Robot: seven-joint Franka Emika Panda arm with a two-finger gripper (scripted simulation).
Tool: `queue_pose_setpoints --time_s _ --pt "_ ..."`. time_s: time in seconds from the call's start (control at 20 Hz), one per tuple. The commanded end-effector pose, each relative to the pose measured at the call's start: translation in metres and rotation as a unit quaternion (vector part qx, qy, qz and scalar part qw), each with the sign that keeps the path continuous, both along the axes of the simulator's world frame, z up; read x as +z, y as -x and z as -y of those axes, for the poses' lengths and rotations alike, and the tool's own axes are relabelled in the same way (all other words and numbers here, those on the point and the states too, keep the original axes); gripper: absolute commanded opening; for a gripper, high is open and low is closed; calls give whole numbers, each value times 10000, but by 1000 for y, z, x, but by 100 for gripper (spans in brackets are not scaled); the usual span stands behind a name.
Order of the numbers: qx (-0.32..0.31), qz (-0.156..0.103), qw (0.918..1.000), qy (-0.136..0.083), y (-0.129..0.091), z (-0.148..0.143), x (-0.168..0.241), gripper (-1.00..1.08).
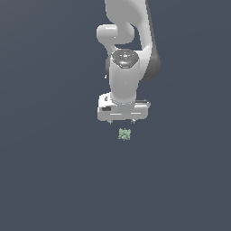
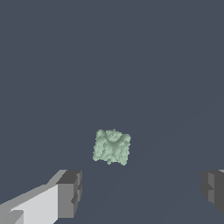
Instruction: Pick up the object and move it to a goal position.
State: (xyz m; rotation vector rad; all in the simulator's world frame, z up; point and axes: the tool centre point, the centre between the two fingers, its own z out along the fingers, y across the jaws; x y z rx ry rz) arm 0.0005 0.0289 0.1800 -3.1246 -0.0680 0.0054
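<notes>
The object (image 1: 124,134) is a tiny pale green, mottled, roughly square lump with jagged edges on the flat dark grey ground. It also shows in the wrist view (image 2: 112,147). My white gripper (image 1: 122,121) hangs above the ground, and in the exterior view the lump shows just below its fingertips. The jaws stand wide apart and hold nothing. In the wrist view the two dark fingertips (image 2: 70,192) sit far apart, and the lump lies ahead of the gap between them, apart from both.
The white arm (image 1: 126,54) rises from the gripper toward the exterior view's top. Plain dark grey ground (image 1: 54,171) lies all around.
</notes>
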Motion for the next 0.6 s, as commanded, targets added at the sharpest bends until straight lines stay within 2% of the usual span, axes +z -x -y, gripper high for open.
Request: queue_pose_setpoints --time_s 0.0,0.55 --pt "0 0 10000 0 0 0 0 100" --pt "218 -69 9996 163 2 10 -4 100"
